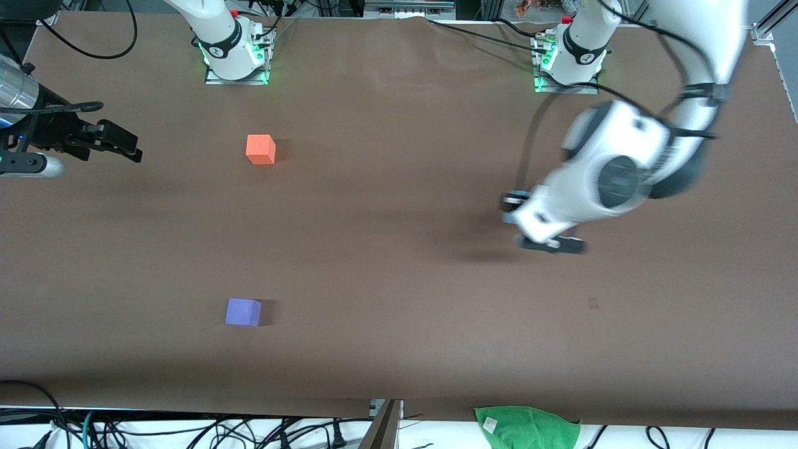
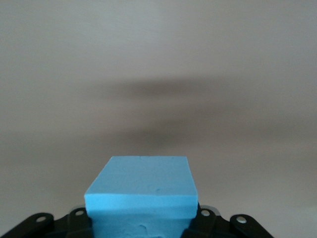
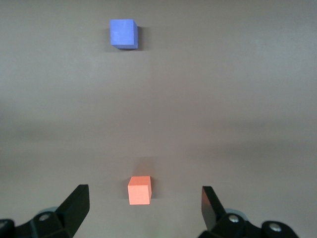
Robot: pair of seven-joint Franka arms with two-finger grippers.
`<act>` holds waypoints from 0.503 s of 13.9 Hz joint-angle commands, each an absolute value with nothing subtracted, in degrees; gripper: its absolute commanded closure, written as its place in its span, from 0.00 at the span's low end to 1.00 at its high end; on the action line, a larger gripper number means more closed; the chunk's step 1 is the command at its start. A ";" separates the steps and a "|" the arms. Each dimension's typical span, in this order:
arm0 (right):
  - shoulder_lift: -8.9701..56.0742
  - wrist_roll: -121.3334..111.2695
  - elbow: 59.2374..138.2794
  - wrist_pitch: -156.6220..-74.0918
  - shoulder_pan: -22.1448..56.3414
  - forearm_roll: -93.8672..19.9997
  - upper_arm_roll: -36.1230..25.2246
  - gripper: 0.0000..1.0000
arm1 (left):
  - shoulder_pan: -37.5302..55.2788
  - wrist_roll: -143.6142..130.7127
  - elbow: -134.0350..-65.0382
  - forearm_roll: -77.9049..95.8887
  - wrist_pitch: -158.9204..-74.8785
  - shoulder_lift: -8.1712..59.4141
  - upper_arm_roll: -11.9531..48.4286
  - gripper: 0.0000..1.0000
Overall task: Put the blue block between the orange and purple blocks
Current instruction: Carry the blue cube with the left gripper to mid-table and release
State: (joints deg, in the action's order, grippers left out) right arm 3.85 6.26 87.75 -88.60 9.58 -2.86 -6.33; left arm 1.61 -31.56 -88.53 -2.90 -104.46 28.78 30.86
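Observation:
My left gripper (image 2: 141, 220) is shut on the blue block (image 2: 141, 186), a sky-blue cube that fills the space between its jaws. In the front view the left gripper (image 1: 522, 219) hangs over bare table toward the left arm's end, and the arm hides most of the block. The orange block (image 1: 260, 149) sits near the right arm's base. The purple block (image 1: 243, 312) lies nearer the front camera, almost in line with it. My right gripper (image 1: 128, 147) waits open in the air at the right arm's end. In its wrist view, the right gripper (image 3: 143, 192) frames the orange block (image 3: 139, 190) far below, with the purple block (image 3: 123, 33) farther off.
The brown table (image 1: 399, 187) lies bare between the orange and purple blocks. A green cloth (image 1: 527, 427) hangs at the table's front edge, with cables (image 1: 187, 430) below it. The arm bases (image 1: 235, 56) stand along the back edge.

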 commanded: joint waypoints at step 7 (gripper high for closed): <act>8.16 5.19 87.63 -93.59 7.82 2.81 -6.06 0.00 | 29.49 -56.68 -84.81 -14.40 -128.14 44.37 20.16 0.98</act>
State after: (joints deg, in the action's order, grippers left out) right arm 6.33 6.26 87.78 -91.21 8.89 2.10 -6.39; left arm 22.67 -53.36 -87.69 -10.90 -126.66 41.17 25.80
